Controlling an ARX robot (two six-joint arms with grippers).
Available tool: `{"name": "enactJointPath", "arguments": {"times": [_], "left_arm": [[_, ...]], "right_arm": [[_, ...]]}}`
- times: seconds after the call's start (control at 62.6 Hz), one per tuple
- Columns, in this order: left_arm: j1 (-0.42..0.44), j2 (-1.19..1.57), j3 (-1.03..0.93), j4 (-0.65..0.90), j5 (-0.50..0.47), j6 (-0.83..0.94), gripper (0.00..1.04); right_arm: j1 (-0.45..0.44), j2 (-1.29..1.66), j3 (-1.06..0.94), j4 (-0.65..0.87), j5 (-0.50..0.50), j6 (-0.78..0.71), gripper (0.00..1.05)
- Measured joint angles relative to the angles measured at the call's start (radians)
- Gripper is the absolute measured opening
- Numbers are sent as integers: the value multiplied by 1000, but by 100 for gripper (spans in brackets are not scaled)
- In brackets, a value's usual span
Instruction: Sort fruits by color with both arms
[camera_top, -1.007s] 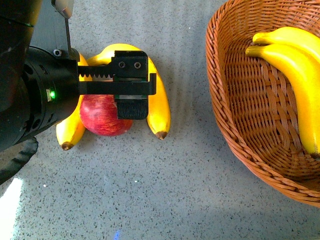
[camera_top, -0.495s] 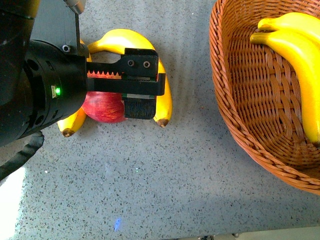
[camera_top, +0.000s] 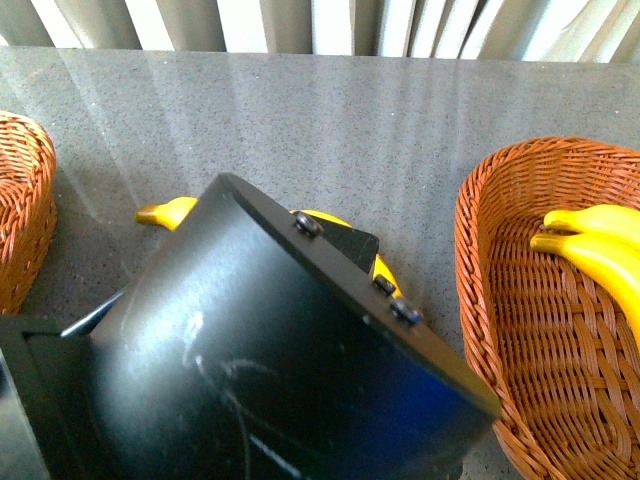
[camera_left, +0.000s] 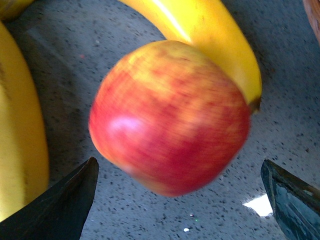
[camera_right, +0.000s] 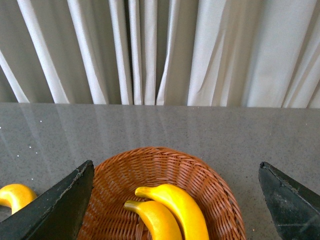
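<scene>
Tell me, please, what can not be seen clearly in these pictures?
Left wrist view: the apple is blurred; surface detail is lost.
Front view: the left arm hides that apple and most of the table bananas.
Front view: the left basket is cut by the edge; contents unseen.
Right wrist view: the right basket is cut by the edge.

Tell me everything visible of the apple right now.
The apple is round, red with yellow streaks, glossy, slightly blurred in the left wrist view. It sits on the grey speckled table. One banana runs behind it, seemingly touching; a second banana lies beside it, apart. The open left hand straddles it, fingers clear of it. In the front view the arm hides it.
</scene>
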Motion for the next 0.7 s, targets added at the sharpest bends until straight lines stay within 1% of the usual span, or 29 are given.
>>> {"name": "enactJointPath", "arguments": {"times": [0.128, 0.176, 0.208, 0.272, 0.32, 0.432, 0.479, 0.703], "left_arm": [[4, 3, 0, 0, -10, 0, 95], [4, 3, 0, -2, -11, -1, 87], [4, 3, 0, -2, -11, -1, 87], [4, 3, 0, -2, -12, -1, 89], [4, 4, 0, -2, -12, -1, 89], [4, 5, 0, -2, -19, -1, 77], [4, 5, 0, -2, -20, -1, 75], [3, 5, 0, -3, -22, -1, 73]], "right_arm": [[0, 0, 0, 0, 0, 0, 96], [0, 0, 0, 0, 0, 0, 96], [0, 0, 0, 0, 0, 0, 96], [0, 0, 0, 0, -1, 0, 96], [0, 0, 0, 0, 0, 0, 96], [0, 0, 0, 0, 0, 0, 96], [0, 0, 0, 0, 0, 0, 96], [0, 0, 0, 0, 0, 0, 96]]}}
